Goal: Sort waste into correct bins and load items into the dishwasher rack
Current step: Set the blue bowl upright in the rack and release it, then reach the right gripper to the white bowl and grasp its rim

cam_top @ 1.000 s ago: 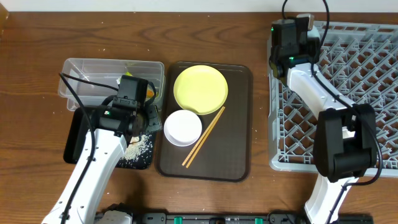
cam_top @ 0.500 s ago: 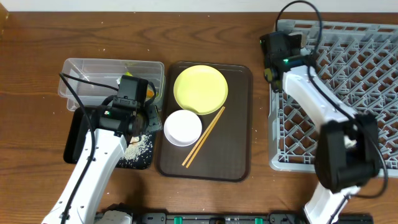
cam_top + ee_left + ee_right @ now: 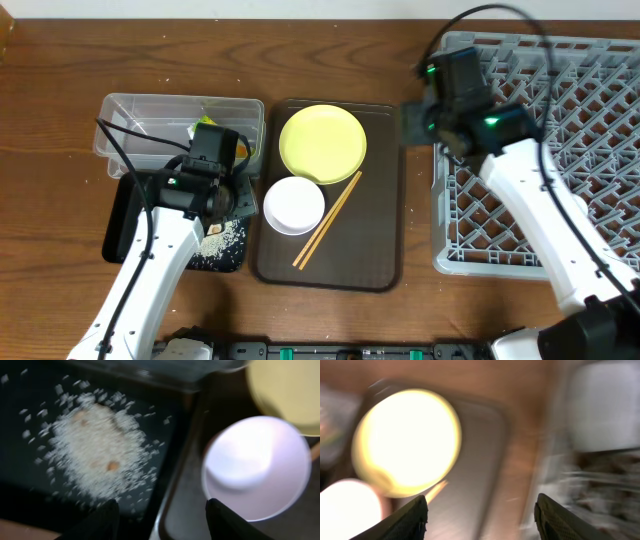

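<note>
The yellow plate (image 3: pixel 322 143), white bowl (image 3: pixel 294 204) and chopsticks (image 3: pixel 328 233) lie on the brown serving tray (image 3: pixel 380 250). My left gripper (image 3: pixel 235 195) hangs open and empty over the seam between the black tray (image 3: pixel 125 225) and the serving tray. Rice crumbs (image 3: pixel 95 455) are heaped in the black tray (image 3: pixel 30 485), and the bowl (image 3: pixel 257 467) is to the right. A snack wrapper (image 3: pixel 203 125) lies in the clear tub (image 3: pixel 150 120). My right gripper (image 3: pixel 415 122) is open and empty, between the serving tray and the dishwasher rack (image 3: pixel 560 150). The blurred right wrist view shows that gripper (image 3: pixel 481 505) beside the plate (image 3: pixel 407 440).
The rack fills the right side of the table, with its left wall close to the serving tray's right edge. The tub and black tray sit against the serving tray's left edge. Bare wooden tabletop (image 3: pixel 50 150) lies to the far left.
My right arm has swung left from the rack's far left corner to the gap beside the serving tray. The left arm has not moved.
</note>
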